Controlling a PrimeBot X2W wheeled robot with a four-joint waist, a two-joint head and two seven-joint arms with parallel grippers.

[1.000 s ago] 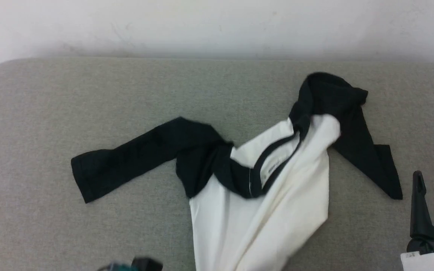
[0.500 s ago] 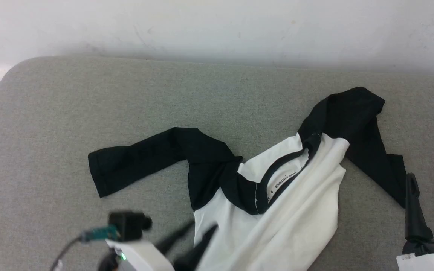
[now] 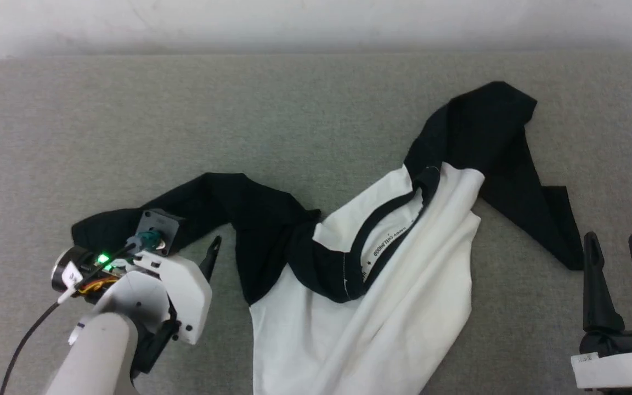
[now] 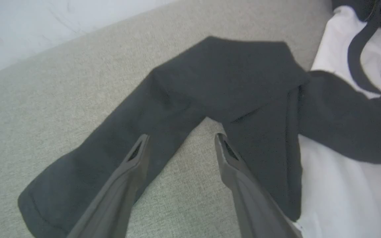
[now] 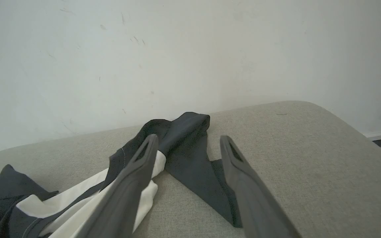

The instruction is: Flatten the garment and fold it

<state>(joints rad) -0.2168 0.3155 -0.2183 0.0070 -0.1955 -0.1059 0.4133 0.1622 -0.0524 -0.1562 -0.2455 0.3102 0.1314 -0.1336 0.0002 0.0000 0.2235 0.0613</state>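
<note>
Raglan shirt [image 3: 382, 307] lies crumpled mid-desk [image 3: 294, 109], with the white body toward 6 o'clock and black sleeves flung out to 9 and 2. The left tool [image 4: 181, 138], fingers apart and empty, sits over the left sleeve [image 3: 206, 203], which runs roughly 8 to 2, so that arm's way nearer. The right tool [image 3: 612, 238] waits spread open at 4 o'clock. Half a second back, the left tool was down by the white body.

Grey padded surface [image 3: 316, 109] noted; garment [image 3: 382, 307] laid rumpled on it, one sleeve beneath left gripper [image 4: 181, 138], other beside right gripper [image 3: 613, 238].
</note>
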